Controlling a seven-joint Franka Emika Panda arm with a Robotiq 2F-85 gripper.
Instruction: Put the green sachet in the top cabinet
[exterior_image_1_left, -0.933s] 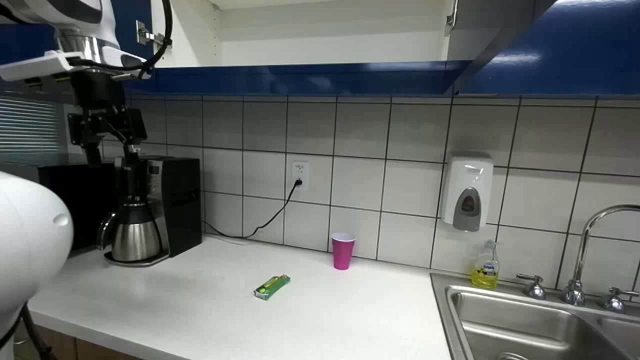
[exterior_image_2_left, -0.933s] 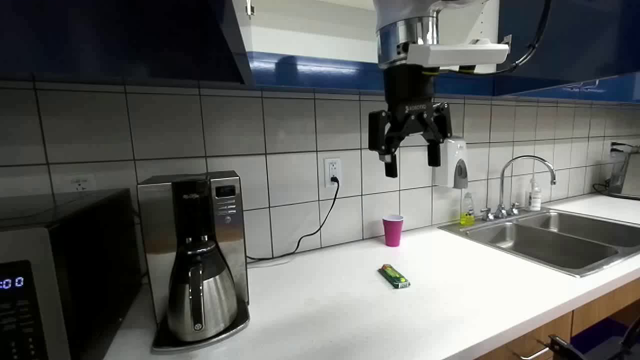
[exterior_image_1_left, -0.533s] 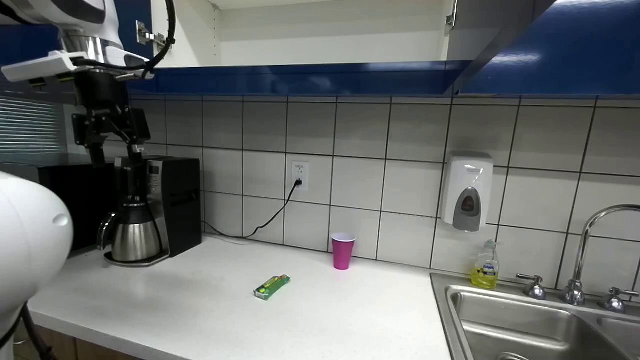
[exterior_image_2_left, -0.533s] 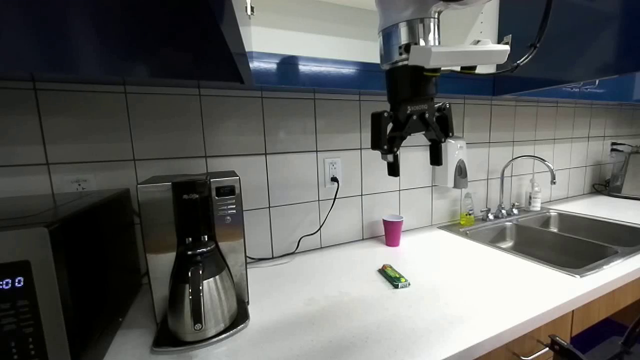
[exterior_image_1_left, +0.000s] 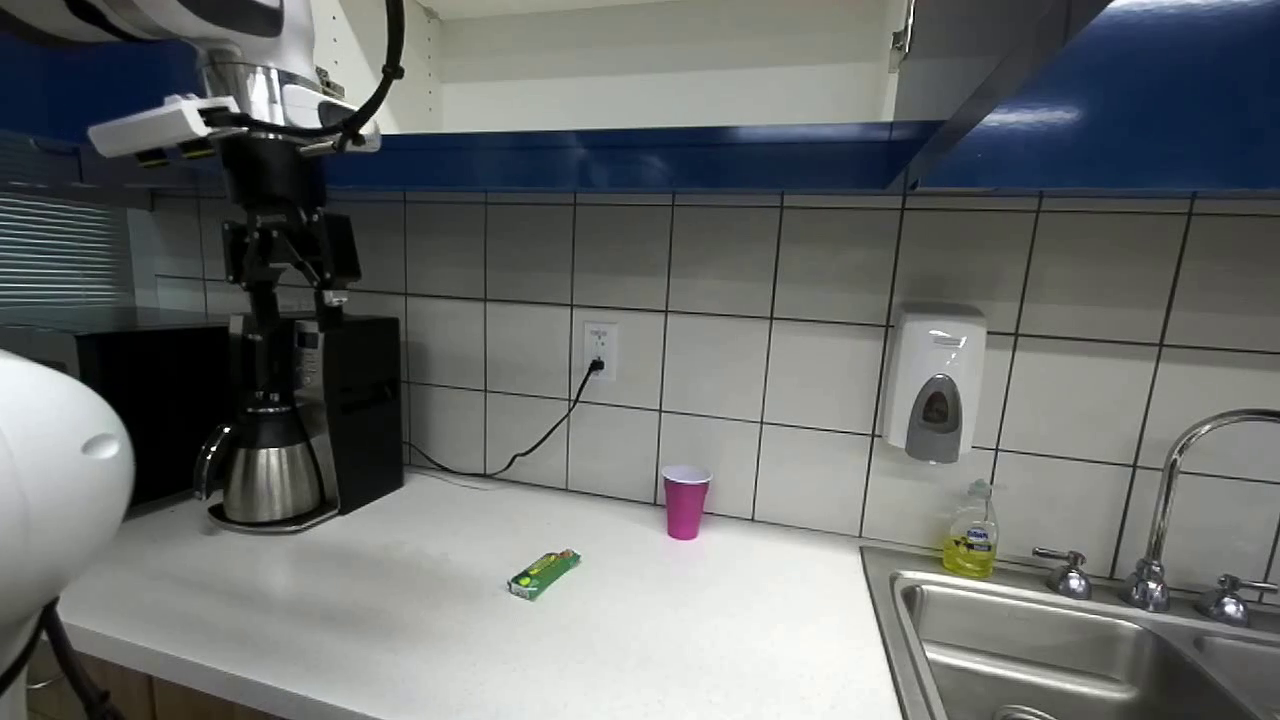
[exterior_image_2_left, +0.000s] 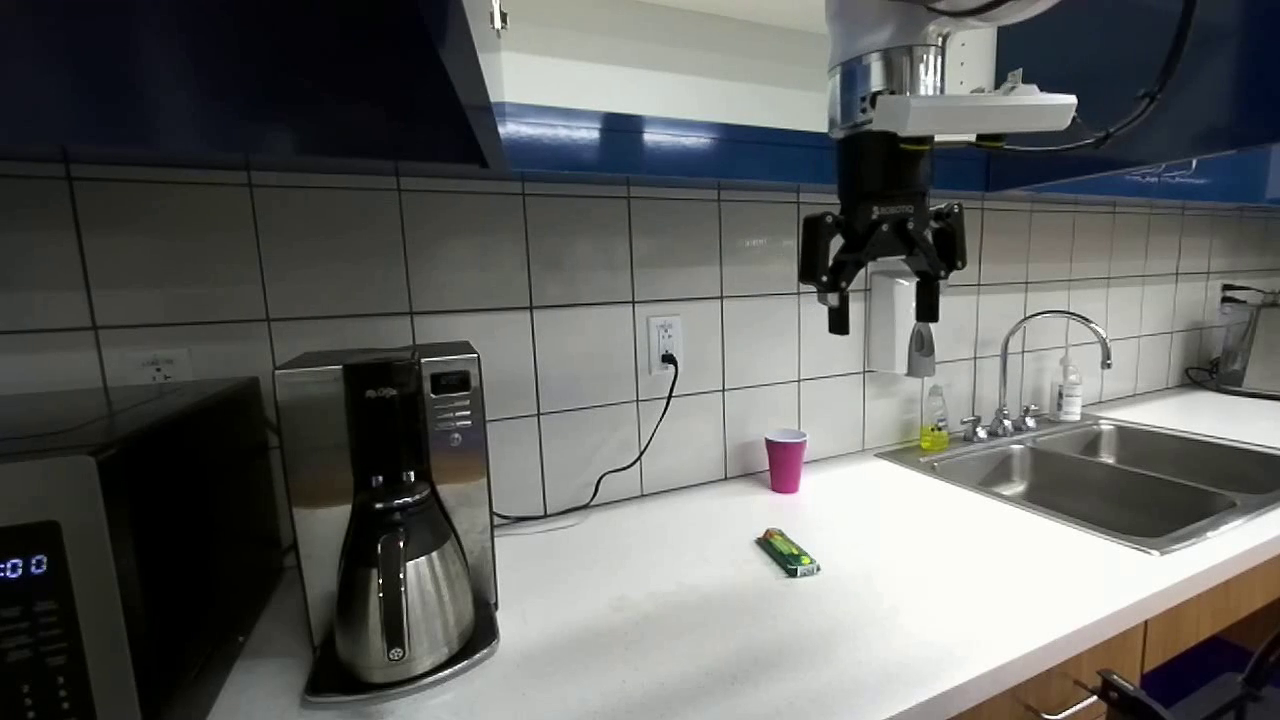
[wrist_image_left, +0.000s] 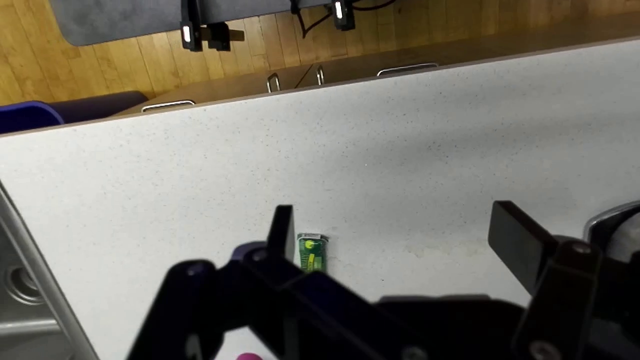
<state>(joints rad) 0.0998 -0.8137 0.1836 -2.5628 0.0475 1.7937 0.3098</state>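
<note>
The green sachet (exterior_image_1_left: 544, 575) lies flat on the white counter, also seen in an exterior view (exterior_image_2_left: 788, 553). My gripper (exterior_image_1_left: 296, 325) is open and empty, pointing down high above the counter, below the level of the cabinet's bottom edge. It also shows in an exterior view (exterior_image_2_left: 883, 312). In the wrist view my gripper (wrist_image_left: 397, 230) has its fingers wide apart. The sachet (wrist_image_left: 311, 255) appears below, just inside the left finger, its lower end hidden by the gripper. The top cabinet (exterior_image_1_left: 650, 160) has its doors open and a white interior; it also shows in an exterior view (exterior_image_2_left: 650, 140).
A pink cup (exterior_image_1_left: 685, 505) stands behind the sachet near the tiled wall. A coffee maker (exterior_image_2_left: 460, 480) with a steel carafe stands beside a microwave (exterior_image_2_left: 190, 540). A sink (exterior_image_2_left: 1150, 545) with a faucet and a soap bottle (exterior_image_1_left: 970, 540) are at the right. An open cabinet door (exterior_image_1_left: 985, 90) hangs outward.
My arm and open gripper have moved to the right in both exterior views, mostly in the last half second. The sachet and cup have not moved.
</note>
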